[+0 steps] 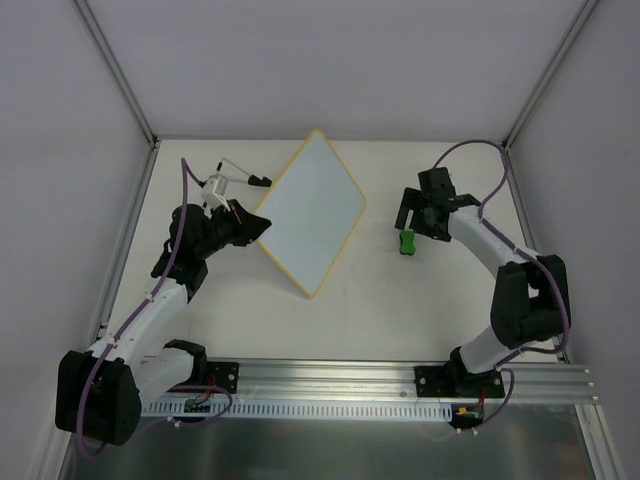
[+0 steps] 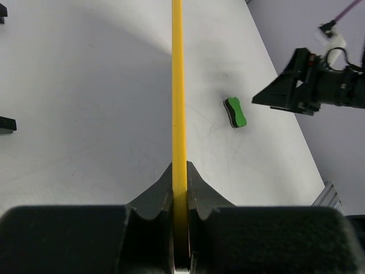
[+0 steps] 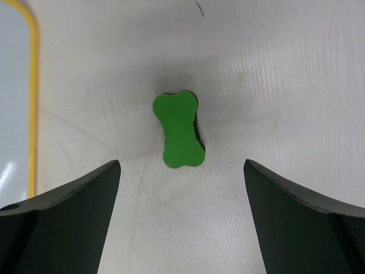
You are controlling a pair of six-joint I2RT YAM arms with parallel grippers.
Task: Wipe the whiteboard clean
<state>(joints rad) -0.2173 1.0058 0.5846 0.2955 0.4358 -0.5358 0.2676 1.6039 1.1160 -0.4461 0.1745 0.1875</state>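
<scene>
Clamping the left tool (image 2: 180, 188) on the yellow rim of the whiteboard (image 1: 312, 210) at its left corner, and holding the board near the middle of the worktop (image 1: 400, 310) with its face showing to the top camera. Not telling whether the far corner is resting down. Hovering the right tool (image 3: 181, 177), fingers wide apart, over the green eraser (image 3: 178, 130). Lying just right of the board and apart from it, sitting far nearer the right tool than the left. Running lengthwise straight down the gap, so offering the narrow waist across the closing line. Likely calling for a plain drop and squeeze, then a carry leftward to the board.
</scene>
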